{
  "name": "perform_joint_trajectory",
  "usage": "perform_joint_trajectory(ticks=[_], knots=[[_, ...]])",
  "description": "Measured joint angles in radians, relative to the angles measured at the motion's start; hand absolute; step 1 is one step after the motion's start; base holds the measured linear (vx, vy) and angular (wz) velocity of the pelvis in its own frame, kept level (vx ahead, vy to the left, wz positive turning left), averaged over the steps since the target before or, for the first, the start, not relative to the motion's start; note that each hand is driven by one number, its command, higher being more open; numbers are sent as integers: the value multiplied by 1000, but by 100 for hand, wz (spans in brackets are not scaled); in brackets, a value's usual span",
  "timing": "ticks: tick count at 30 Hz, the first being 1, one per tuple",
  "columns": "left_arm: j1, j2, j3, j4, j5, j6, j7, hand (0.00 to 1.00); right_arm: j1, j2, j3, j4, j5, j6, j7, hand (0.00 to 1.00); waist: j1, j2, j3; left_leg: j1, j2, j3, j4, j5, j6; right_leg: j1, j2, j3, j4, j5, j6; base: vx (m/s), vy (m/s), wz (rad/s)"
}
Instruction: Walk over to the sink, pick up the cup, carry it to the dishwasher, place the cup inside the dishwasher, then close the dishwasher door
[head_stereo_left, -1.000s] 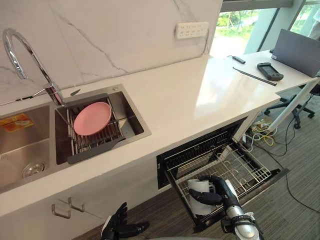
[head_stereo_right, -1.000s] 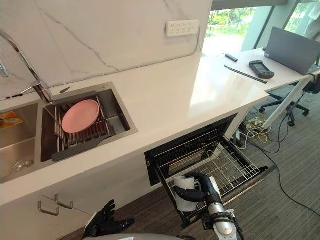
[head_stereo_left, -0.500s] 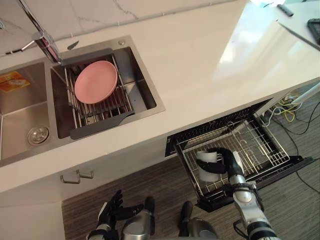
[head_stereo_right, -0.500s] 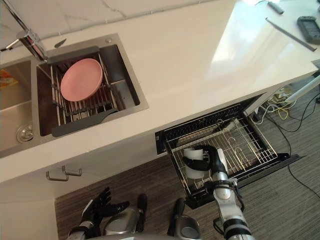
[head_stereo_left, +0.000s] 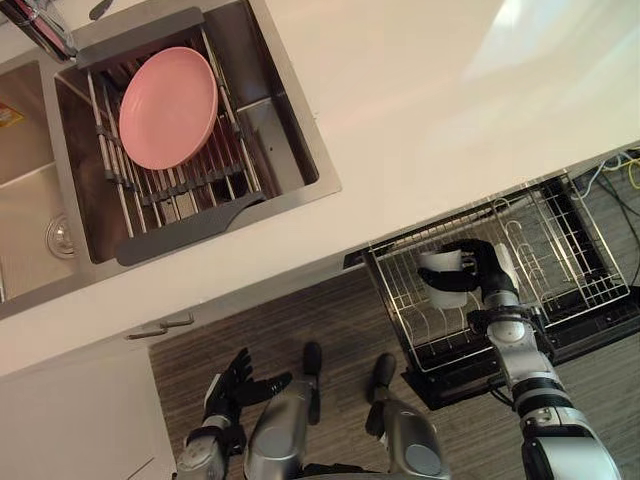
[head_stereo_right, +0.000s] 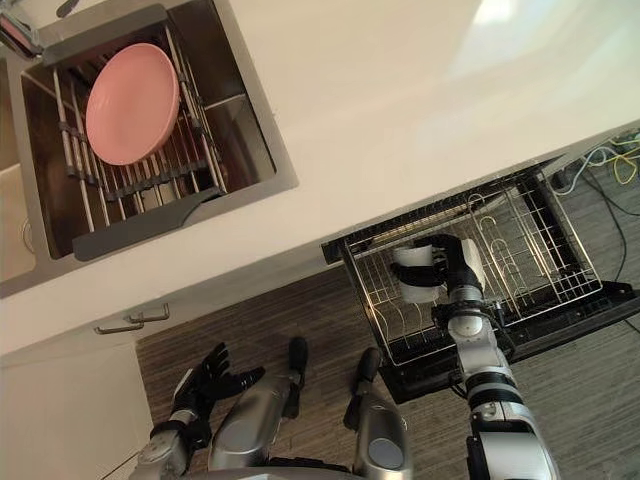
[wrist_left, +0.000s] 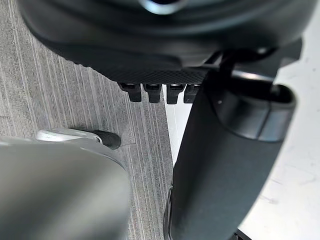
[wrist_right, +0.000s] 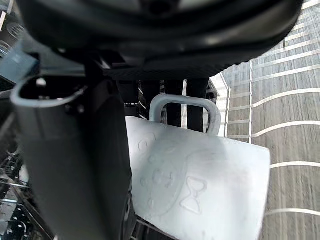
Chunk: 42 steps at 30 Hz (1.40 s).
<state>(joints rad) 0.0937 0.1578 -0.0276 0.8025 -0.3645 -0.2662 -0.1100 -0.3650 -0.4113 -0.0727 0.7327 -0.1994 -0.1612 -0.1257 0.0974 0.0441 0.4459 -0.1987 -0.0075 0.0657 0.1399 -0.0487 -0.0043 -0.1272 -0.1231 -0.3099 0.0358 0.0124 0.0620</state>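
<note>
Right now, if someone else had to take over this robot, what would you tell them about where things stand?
Right hand: shut on the white cup, fingers around its body.
Left hand: open, idle, low beside the cabinet.
Cup: held over the pulled-out dishwasher rack; I cannot tell whether it touches the wires.
Done: cup fetched and brought to the dishwasher.
Left: set it down, let go, close the open dishwasher door.
A pink plate lies in the sink; not part of the job.
</note>
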Motion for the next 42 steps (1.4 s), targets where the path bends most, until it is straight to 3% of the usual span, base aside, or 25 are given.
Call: perform_joint_trajectory(ticks=[8,9,25,31,34,37,39,42], knots=[[-49,-19,-2,14,0,-1,0,100,-24,4,8,44,0,0,15,0,0,14,11,-34,-9,-27,-1,25,3,-28,-9,-27,17,6,-4,-53,13,11],[-54,-20,-2,21,0,-1,0,100,-29,5,15,48,-1,0,17,100,0,15,11,-39,-9,-28,-2,27,5,-34,-9,-27,17,10,-6,-84,13,2],[-103,-22,-22,39,-8,7,2,100,-48,27,38,88,12,-15,-17,100,0,23,21,-53,-8,-43,-66,78,11,-86,-11,-37,55,23,-20,-65,7,3],[-104,-21,-25,42,-6,7,2,100,43,59,-15,-47,76,-54,-40,100,-3,20,19,-27,-7,-39,-70,78,13,-63,-11,-36,59,14,-20,60,-10,0],[-102,-19,-25,60,5,4,3,100,134,103,-37,-149,103,-82,-39,100,-8,1,7,12,-5,-27,-74,75,8,-27,-11,-35,59,4,-18,50,-9,-1],[-70,-13,-22,72,35,5,13,100,242,179,-41,-236,141,-100,-18,100,-24,-47,-45,56,-1,-23,-101,74,8,5,-6,-34,57,-7,-18,6,-3,-1],[-47,-14,-23,78,51,5,21,100,293,206,-41,-265,158,-102,5,100,-28,-65,-79,72,-1,-16,-111,71,5,16,-6,-30,55,-10,-17,27,0,-8],[-6,-16,-18,80,54,6,23,100,393,244,-49,-313,167,-108,41,100,-29,-73,-144,119,-1,0,-142,68,5,49,-3,-17,42,-12,-15,30,10,-15]])
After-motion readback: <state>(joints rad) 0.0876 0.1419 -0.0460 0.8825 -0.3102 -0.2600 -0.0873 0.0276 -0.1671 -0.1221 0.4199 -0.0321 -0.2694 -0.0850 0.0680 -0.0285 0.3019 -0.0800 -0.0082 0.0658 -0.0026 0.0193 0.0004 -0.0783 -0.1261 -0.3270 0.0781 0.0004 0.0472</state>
